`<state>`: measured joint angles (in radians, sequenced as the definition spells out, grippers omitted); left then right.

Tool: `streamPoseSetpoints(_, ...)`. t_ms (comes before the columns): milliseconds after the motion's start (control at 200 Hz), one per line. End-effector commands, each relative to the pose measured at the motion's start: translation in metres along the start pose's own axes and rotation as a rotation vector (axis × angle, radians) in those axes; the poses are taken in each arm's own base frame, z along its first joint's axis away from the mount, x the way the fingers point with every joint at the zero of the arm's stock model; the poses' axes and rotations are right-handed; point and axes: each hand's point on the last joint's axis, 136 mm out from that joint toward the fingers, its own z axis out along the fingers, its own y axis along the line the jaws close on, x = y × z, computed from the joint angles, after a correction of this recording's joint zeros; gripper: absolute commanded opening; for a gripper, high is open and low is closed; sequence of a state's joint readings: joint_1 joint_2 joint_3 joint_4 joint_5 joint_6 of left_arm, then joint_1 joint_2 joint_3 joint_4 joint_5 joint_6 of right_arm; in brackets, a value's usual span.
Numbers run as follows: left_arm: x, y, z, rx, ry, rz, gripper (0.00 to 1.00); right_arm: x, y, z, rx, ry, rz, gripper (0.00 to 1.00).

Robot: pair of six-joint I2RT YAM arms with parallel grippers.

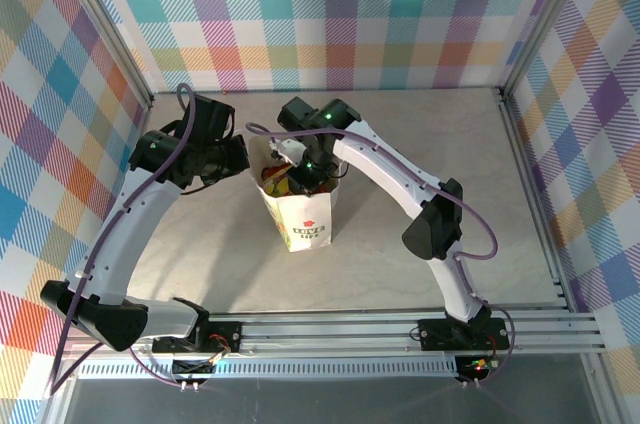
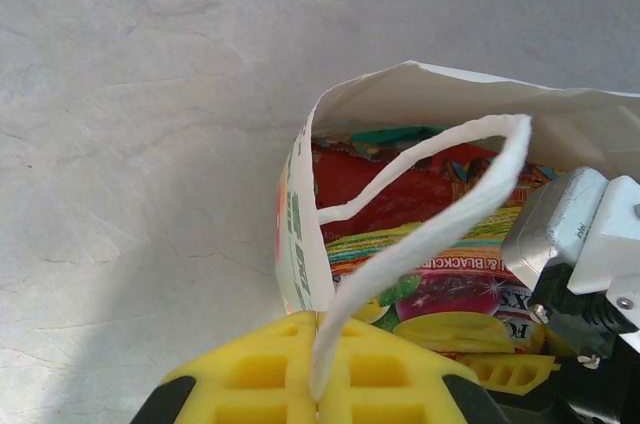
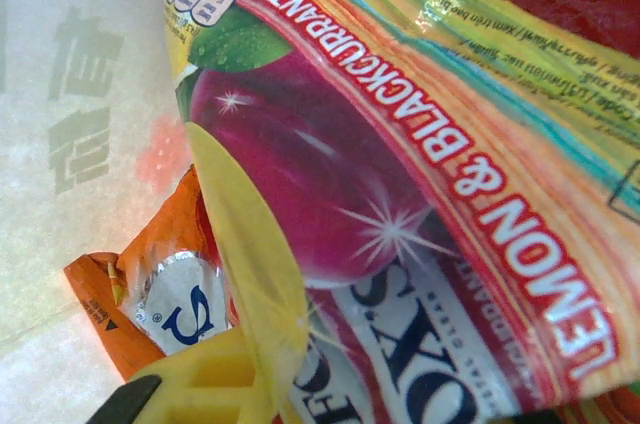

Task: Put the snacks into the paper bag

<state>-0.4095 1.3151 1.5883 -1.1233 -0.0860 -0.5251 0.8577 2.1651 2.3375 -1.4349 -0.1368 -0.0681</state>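
Fingers [image 2: 262, 372], gridded yellow plastic, around soft white cord handle [image 2: 450, 218]

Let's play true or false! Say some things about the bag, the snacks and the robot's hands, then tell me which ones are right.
1. The left hand pinches the bag's cord. True.
2. The bag lies flat on its side. False: it stands upright with its top open.
3. The right hand reaches down into the bag. True.
4. The lemon packet lies outside on the table. False: it is inside the bag, in the right hand's grip.
5. An orange packet is in the bag. True.
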Motion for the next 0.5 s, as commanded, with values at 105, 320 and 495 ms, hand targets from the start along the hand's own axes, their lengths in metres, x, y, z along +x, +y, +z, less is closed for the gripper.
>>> streamPoseSetpoints(105, -0.011, -0.004, -0.005, 0.025, -0.025, 0.009, 0.03, 0.022, 0.015, 0.007, -0.074, 0.102, 0.002, 0.23)
streamPoseSetpoints(320, -0.011, -0.005, -0.007, 0.03, -0.028, 0.01, 0.03, -0.003, 0.012, -0.031, -0.004, -0.055, 0.015, 0.37)
streamPoseSetpoints(495, -0.009, -0.005, -0.004, 0.028, -0.017, 0.009, 0.04, -0.021, 0.024, -0.061, -0.038, -0.171, 0.007, 0.4)
